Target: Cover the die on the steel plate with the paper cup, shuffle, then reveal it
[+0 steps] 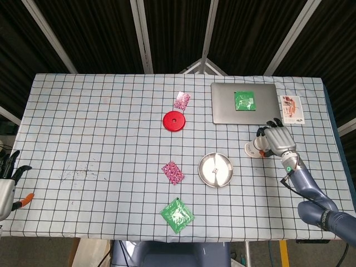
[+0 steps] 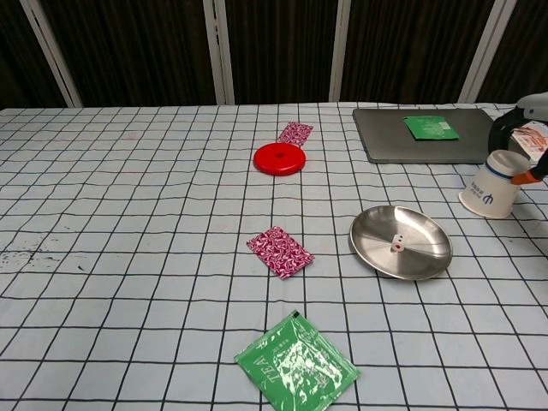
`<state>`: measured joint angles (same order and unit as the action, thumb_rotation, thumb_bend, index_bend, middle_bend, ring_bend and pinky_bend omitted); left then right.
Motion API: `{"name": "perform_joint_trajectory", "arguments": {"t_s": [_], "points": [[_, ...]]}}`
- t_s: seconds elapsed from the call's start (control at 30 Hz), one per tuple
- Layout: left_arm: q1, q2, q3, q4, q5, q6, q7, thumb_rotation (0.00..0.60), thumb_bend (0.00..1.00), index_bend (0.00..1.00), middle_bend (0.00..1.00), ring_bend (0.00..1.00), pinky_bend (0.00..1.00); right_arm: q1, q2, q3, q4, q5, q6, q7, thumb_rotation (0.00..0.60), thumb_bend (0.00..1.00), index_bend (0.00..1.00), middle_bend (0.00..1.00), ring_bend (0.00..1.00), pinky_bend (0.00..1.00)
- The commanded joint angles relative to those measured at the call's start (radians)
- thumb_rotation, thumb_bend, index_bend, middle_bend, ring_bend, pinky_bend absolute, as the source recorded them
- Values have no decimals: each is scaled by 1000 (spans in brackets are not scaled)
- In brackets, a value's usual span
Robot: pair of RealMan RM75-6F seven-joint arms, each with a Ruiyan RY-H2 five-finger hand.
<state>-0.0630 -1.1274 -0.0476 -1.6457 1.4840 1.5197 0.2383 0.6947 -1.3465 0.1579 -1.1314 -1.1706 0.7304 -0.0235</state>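
A small white die (image 2: pixel 396 245) lies in the round steel plate (image 2: pixel 428 250), right of the table's middle; in the head view the die (image 1: pixel 214 169) is a pale speck in the plate (image 1: pixel 203 173). The white paper cup (image 2: pixel 492 187) is tilted, mouth down and left, right of the plate. My right hand (image 1: pixel 278 142) holds the cup (image 1: pixel 253 149), fingers curved over its top and thumb against its side; the fingers (image 2: pixel 505 128) and part of the hand's body show at the chest view's right edge. My left hand (image 1: pixel 6 182) hangs open off the table's near left edge.
A red disc (image 1: pixel 173 120) and a pink packet (image 1: pixel 182 100) lie behind the plate. Another pink packet (image 1: pixel 173 172) lies left of it, a green packet (image 1: pixel 177 215) near the front edge. A grey slab (image 1: pixel 222 108) carrying a green packet (image 1: pixel 244 100) and a card (image 1: pixel 291 109) sit back right.
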Motion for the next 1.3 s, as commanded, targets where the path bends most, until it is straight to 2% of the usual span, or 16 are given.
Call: {"name": "perform_joint_trajectory", "arguments": {"t_s": [0.03, 0.2, 0.37, 0.6, 0.73, 1.0, 1.2, 1.3], "points": [[-1, 0, 1, 0, 0, -2, 1, 600, 233, 297, 0, 0, 128, 0, -1, -1, 1, -1, 0, 0, 600, 252, 420, 404, 160, 0], [-1, 1, 2, -1, 2, -3, -1, 600, 233, 300, 0, 0, 128, 0, -5, -1, 7, -5, 6, -2, 600, 331, 493, 469, 209, 0], [-2, 1, 2, 0, 2, -4, -3, 600, 233, 303, 0, 0, 128, -2, -9, 2, 10, -5, 22, -12, 600, 400, 525, 504, 229, 0], [-1, 5, 1, 1, 1, 0, -12, 600, 233, 305, 0, 0, 128, -1, 19, 2, -39, -13, 33, -32, 600, 406, 534, 508, 231, 0], [-1, 7, 2, 1, 2, -1, -18, 600, 233, 305, 0, 0, 128, 3, 66, 11, -123, -21, 51, -56, 600, 405, 534, 508, 231, 0], [3, 16, 5, -1, 12, 6, -41, 600, 233, 309, 0, 0, 128, 22, 182, 40, -387, 37, 59, -155, 600, 406, 534, 508, 231, 0], [3, 26, 7, 2, 17, 6, -67, 600, 234, 310, 0, 0, 128, 34, 202, 47, -545, 80, 93, -240, 600, 406, 534, 507, 231, 0], [3, 31, 6, 4, 18, 6, -80, 600, 233, 310, 0, 0, 128, 38, 193, 41, -591, 93, 117, -283, 600, 406, 534, 507, 231, 0]]}}
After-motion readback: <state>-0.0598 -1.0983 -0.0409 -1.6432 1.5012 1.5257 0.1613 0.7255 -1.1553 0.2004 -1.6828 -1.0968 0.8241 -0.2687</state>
